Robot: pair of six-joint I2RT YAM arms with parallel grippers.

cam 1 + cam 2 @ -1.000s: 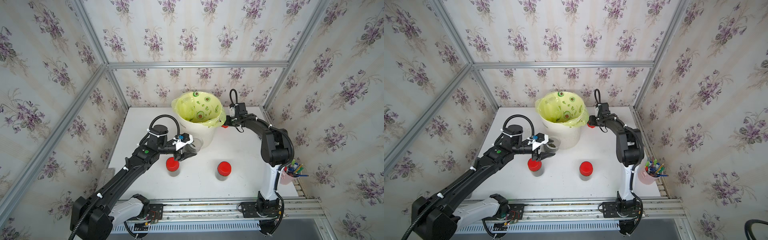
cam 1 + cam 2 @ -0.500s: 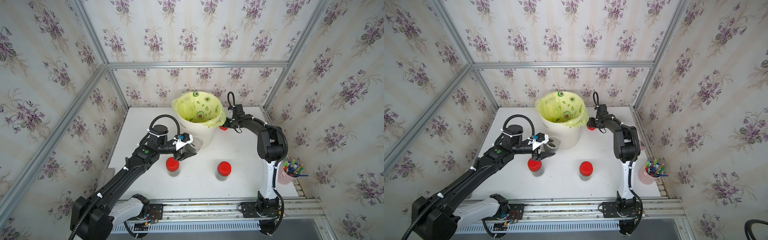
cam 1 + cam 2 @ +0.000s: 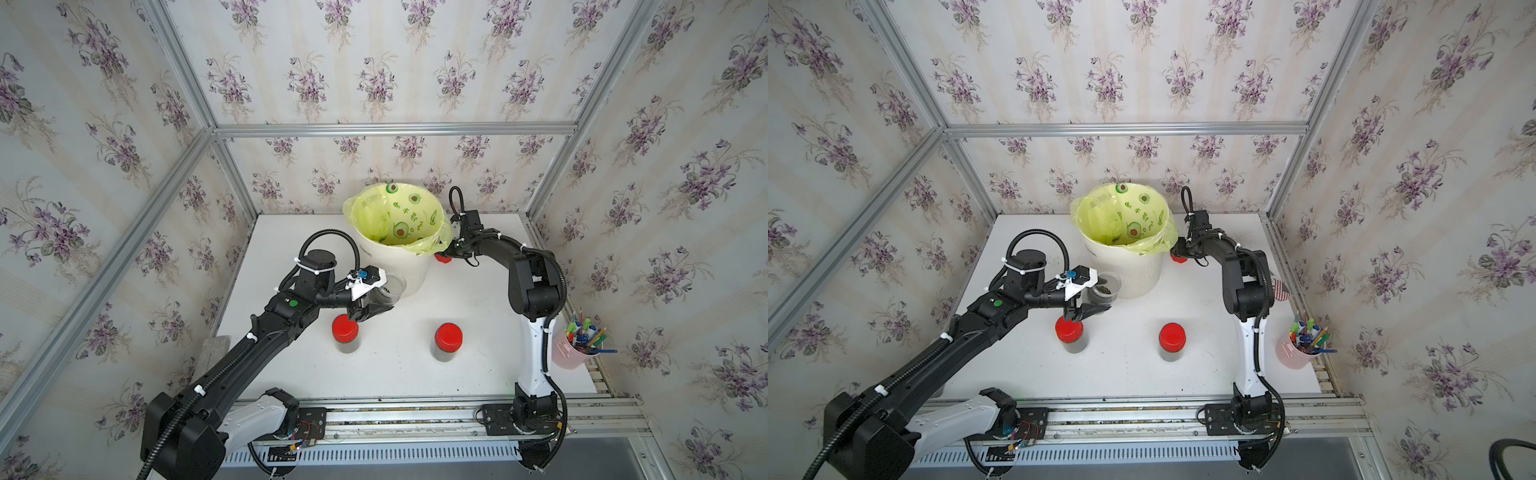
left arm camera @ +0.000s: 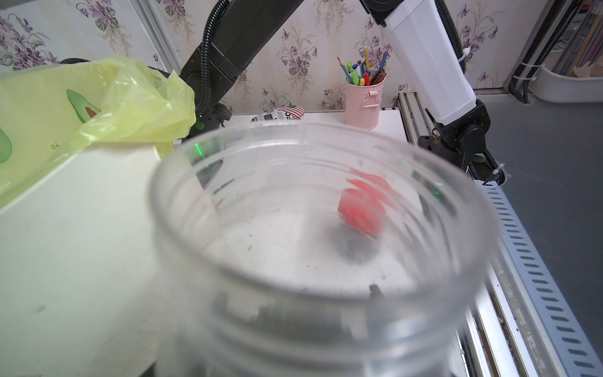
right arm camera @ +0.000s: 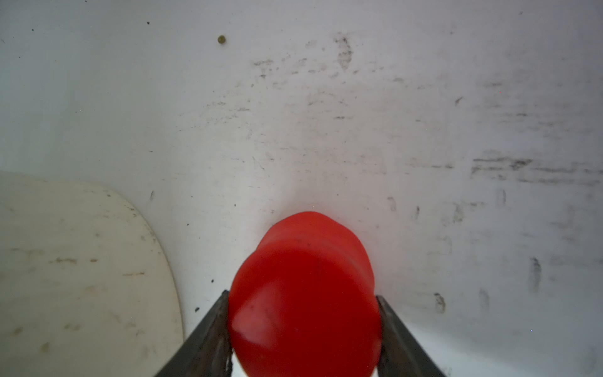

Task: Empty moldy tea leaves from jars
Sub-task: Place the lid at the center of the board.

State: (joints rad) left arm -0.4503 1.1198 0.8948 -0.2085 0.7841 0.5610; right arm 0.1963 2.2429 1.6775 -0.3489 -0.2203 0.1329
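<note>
My left gripper is shut on an open clear jar and holds it tilted next to the white bin. Dark tea leaves lie inside this jar. In the left wrist view the jar fills the frame and hides the fingers. Two closed jars with red lids stand on the table nearer the front. To the right of the bin, low over the table, my right gripper is shut on a loose red lid, which both top views show.
The bin has a yellow-green liner with avocado prints and stands at the back middle of the white table. A pink cup of pens sits at the right edge. Aluminium frame posts and papered walls enclose three sides.
My right gripper has carried the red lid a little left and down, closer to the bin's base. The left arm and its jar have stayed still.
</note>
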